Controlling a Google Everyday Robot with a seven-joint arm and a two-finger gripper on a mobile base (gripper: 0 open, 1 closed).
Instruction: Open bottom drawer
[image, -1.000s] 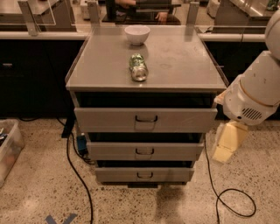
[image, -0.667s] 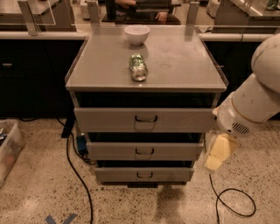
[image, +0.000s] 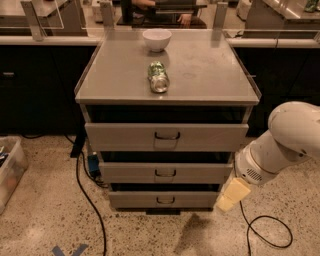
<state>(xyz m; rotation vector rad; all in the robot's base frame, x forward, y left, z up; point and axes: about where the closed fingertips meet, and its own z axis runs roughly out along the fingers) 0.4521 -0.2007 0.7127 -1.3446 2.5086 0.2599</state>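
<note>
one tool (image: 232, 195) hangs just right of the bottom drawer (image: 165, 200); its grip state cannot be told.

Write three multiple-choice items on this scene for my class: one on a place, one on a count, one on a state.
1. Where is the gripper, relative to the cabinet? A) above its top B) at its left C) low, by the right end of the bottom drawer
2. How many drawer fronts show? A) two B) three C) five
3. How does the can lie? A) on its side B) upright C) upside down
Key: 1 C, it hangs near the lower right corner; 2 B, three handled fronts are stacked; 3 A, its round end faces the camera.
</note>
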